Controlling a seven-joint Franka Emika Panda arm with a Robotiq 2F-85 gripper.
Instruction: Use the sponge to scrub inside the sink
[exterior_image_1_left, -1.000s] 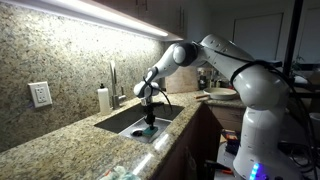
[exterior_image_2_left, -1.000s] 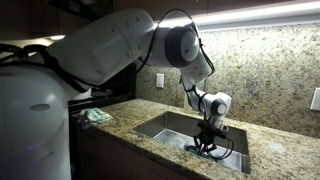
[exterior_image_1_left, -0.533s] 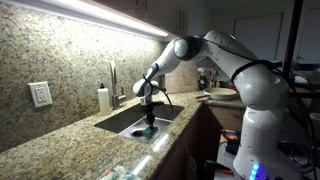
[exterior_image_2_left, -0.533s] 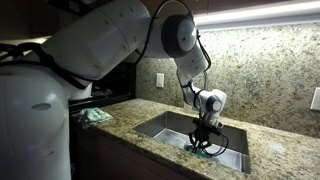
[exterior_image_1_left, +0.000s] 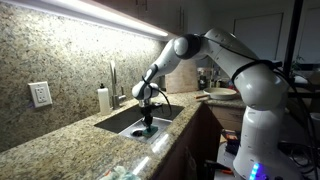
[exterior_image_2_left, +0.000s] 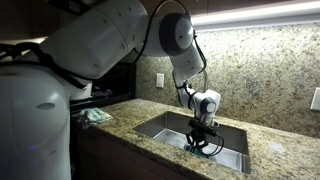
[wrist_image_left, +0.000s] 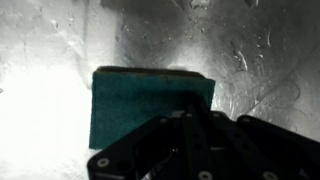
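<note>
In the wrist view the teal-blue sponge (wrist_image_left: 135, 100) lies flat against the wet steel floor of the sink (wrist_image_left: 250, 60). My gripper (wrist_image_left: 187, 114) is shut on the sponge, its dark fingers pressed together over the sponge's near right part. In both exterior views the arm reaches down into the basin, and the gripper (exterior_image_1_left: 146, 124) (exterior_image_2_left: 200, 143) is low inside the sink (exterior_image_1_left: 122, 121) (exterior_image_2_left: 165, 126). The sponge is at least partly visible beneath the gripper there.
A slim chrome tap (exterior_image_1_left: 112, 80) and a white soap bottle (exterior_image_1_left: 103, 98) stand behind the basin. Speckled granite counter (exterior_image_2_left: 285, 155) surrounds it. A teal cloth (exterior_image_2_left: 95, 116) lies on the counter. Wall outlets (exterior_image_1_left: 40, 94) (exterior_image_2_left: 159, 80) sit on the backsplash.
The gripper, still shut on the sponge, has slid a short way across the sink floor, leftward in the exterior view that shows the big white arm.
</note>
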